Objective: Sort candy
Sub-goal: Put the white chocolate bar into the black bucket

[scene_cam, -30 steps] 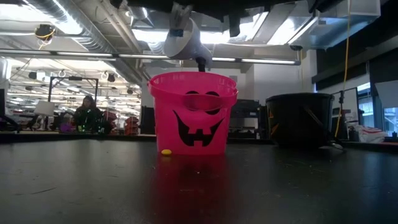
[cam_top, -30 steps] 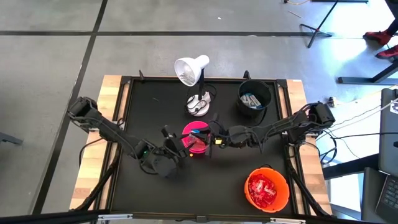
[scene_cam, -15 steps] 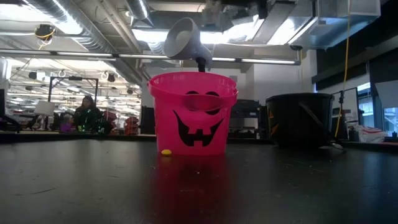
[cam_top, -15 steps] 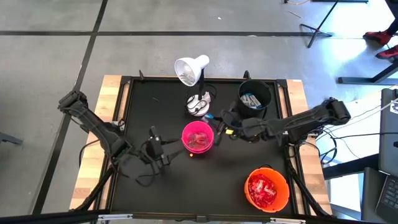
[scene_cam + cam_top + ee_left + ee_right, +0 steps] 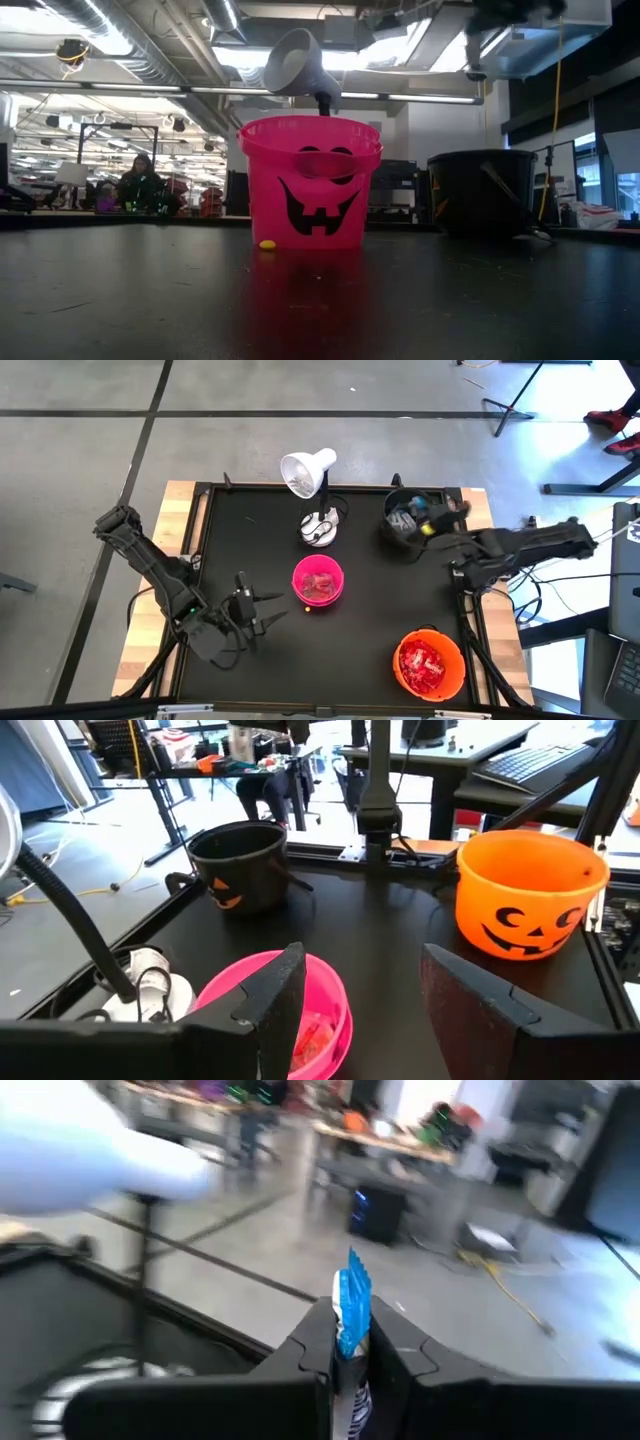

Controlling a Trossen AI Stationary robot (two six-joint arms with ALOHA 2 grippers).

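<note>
My right gripper hangs over the black bucket at the far right and is shut on a slim white-and-blue candy bar. More white-and-blue bars lie in that bucket. The pink bucket at mid-table holds red packets, and so does the orange bucket at the near right. A small yellow candy lies on the table by the pink bucket's near side. My left gripper is open and empty, left of the pink bucket. My right gripper pinches the white-and-blue bar between its two fingers. The bar's blue end sticks out past the fingertips. The bar is lifted clear, above the black bucket.
A white desk lamp stands at the far middle, its base behind the pink bucket and left of the black one. The black mat has a raised frame. Bare mat lies at the near middle. A person sits far off in the room.
My right gripper has risen from the pink bucket and swung toward the table's far right, stopping over the black bucket, shut on the bar. My left gripper has drawn back from the pink bucket toward the near left.
</note>
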